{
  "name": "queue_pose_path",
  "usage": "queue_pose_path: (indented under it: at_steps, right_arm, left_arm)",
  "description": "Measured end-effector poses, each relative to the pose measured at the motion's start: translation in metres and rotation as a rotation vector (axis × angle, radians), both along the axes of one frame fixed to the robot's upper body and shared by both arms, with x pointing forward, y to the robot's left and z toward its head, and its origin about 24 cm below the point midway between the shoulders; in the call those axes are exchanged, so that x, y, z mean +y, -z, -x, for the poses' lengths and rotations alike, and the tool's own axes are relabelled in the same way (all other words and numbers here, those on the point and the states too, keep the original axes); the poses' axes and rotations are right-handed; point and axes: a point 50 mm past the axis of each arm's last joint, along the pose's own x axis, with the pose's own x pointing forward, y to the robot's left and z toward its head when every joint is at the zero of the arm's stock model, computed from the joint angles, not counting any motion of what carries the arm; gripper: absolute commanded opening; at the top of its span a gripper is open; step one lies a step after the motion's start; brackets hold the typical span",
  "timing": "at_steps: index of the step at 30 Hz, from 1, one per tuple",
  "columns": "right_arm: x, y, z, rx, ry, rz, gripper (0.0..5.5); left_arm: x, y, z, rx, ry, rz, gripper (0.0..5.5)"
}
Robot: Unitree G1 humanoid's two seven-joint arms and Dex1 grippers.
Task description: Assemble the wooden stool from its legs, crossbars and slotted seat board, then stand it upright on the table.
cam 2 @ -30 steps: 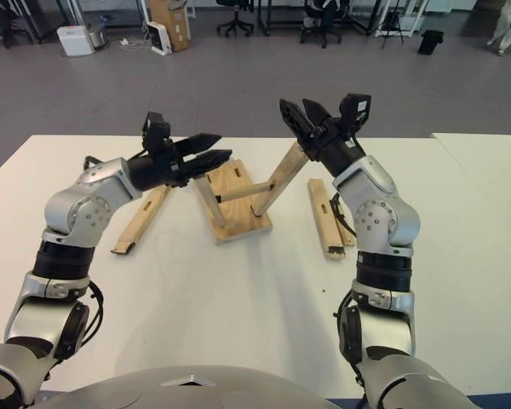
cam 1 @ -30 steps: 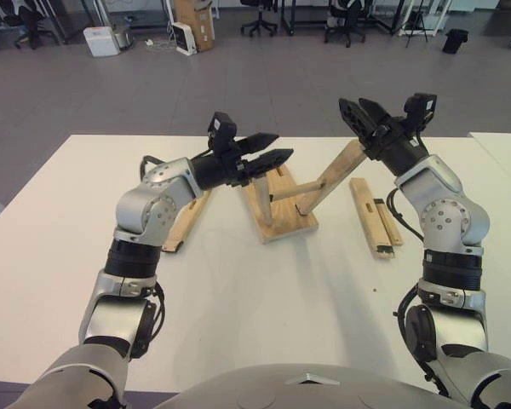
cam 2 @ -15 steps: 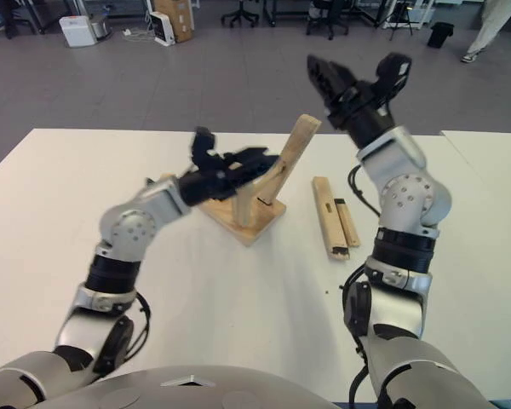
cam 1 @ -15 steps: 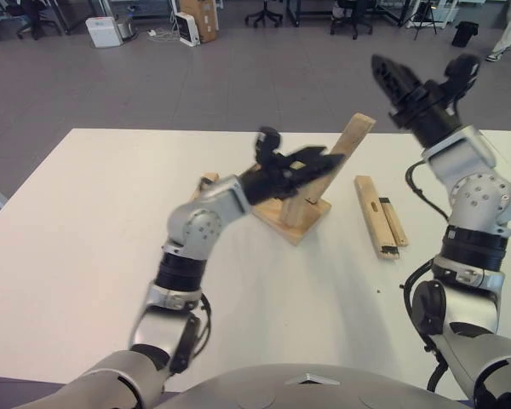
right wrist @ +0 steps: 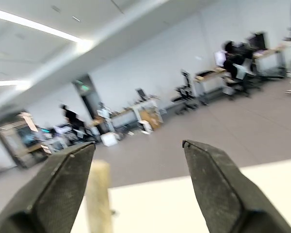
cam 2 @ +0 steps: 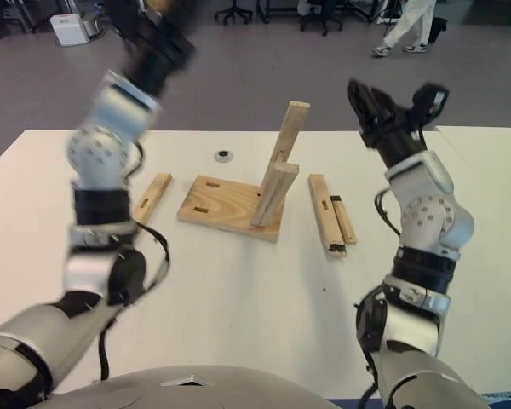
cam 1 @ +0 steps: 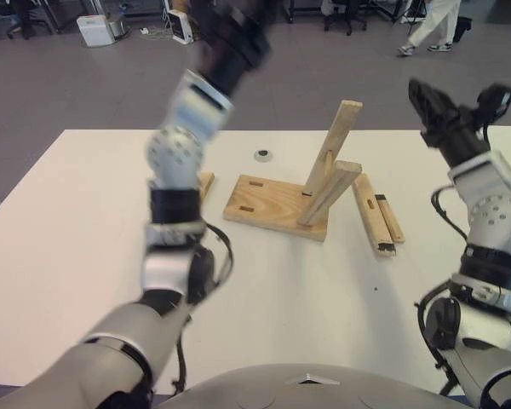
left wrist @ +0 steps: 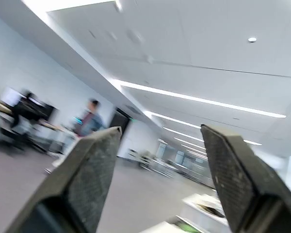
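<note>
Left wrist view: left pincer (left wrist: 160,131) gapes ceilingward; right pincer (right wrist: 137,144) parted.

Pale wooden seat board (cam 1: 268,204), white table (cam 1: 85,247)

You get the left arm (cam 1: 172,158), left of the seat board (cam 1: 272,204), as a blur, and the top edge cuts off its far end. It hides part of the wooden piece (cam 1: 206,181) left of the seat board. The small dark thing (cam 1: 261,154) beyond the seat board is too small to name. Whether the two legs (cam 1: 336,136) sit in its slots, you cannot tell.
</note>
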Motion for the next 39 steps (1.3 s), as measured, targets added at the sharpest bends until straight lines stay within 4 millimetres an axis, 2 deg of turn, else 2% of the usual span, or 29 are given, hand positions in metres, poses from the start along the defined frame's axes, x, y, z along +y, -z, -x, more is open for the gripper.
queue_pose_path:
  at_steps: [1,2,4,5,6,8,10,12,16,19,22,26,28,31,33,35,37,39]
  right_arm:
    - [-0.001,0.009,0.003,0.044,0.016,0.061,3.41]
    - [0.005,0.017,0.006,0.084,0.004,0.119,3.41]
    - [0.015,0.046,0.018,0.197,-0.034,0.203,3.41]
    - [0.024,0.064,0.028,0.267,-0.079,0.255,3.41]
    - [0.032,0.077,0.036,0.319,-0.123,0.298,3.41]
    - [0.07,0.11,0.066,0.432,-0.344,0.427,3.41]
    - [0.102,0.124,0.091,0.47,-0.546,0.504,3.41]
    - [0.12,0.12,0.103,0.438,-0.667,0.52,3.41]
    - [0.126,0.122,0.104,0.433,-0.643,0.586,3.41]
    - [0.122,0.125,0.1,0.451,-0.582,0.606,3.41]
    - [0.107,0.133,0.096,0.507,-0.506,0.623,3.41]
    - [0.099,0.138,0.095,0.536,-0.474,0.65,3.41]
    - [0.097,0.141,0.096,0.55,-0.47,0.649,3.41]
    - [0.098,0.143,0.094,0.542,-0.466,0.637,3.41]
    - [0.099,0.142,0.091,0.525,-0.465,0.63,3.41]
    - [0.099,0.142,0.084,0.509,-0.46,0.633,3.41]
    - [0.098,0.142,0.074,0.498,-0.448,0.646,3.41]
    - [0.096,0.142,0.06,0.48,-0.435,0.687,3.41]
  left_arm:
    - [0.011,0.024,-0.014,0.056,-0.099,-0.134,3.03]
    - [0.013,0.051,-0.023,0.106,-0.167,-0.304,3.03]
    - [0.017,0.102,-0.036,0.157,-0.282,-0.738,3.03]
    - [0.02,0.132,-0.037,0.177,-0.282,-0.971,3.03]
    - [0.022,0.151,-0.036,0.185,-0.262,-1.119,3.03]
    - [0.03,0.201,-0.025,0.209,-0.149,-1.466,3.03]
    - [0.032,0.224,-0.016,0.197,-0.066,-1.624,3.03]
    - [0.027,0.23,-0.012,0.139,-0.031,-1.672,3.03]
    - [0.015,0.232,-0.007,-0.036,0.044,-1.752,3.03]
    - [0.009,0.233,0.0,-0.251,0.138,-1.875,3.03]
    - [0.014,0.231,0.012,-0.524,0.266,-1.971,3.03]
    - [0.019,0.231,0.031,-0.72,0.377,-1.919,3.03]
    - [0.015,0.231,0.042,-0.81,0.437,-1.87,3.03]
    - [0.011,0.231,0.055,-0.788,0.514,-1.73,3.03]
    - [0.013,0.249,0.075,-0.701,0.676,-1.657,3.03]
    - [0.014,0.252,0.09,-0.624,0.786,-1.559,3.03]
    - [0.015,0.256,0.106,-0.526,0.93,-1.465,3.03]
    - [0.016,0.268,0.139,-0.326,1.19,-1.302,3.03]
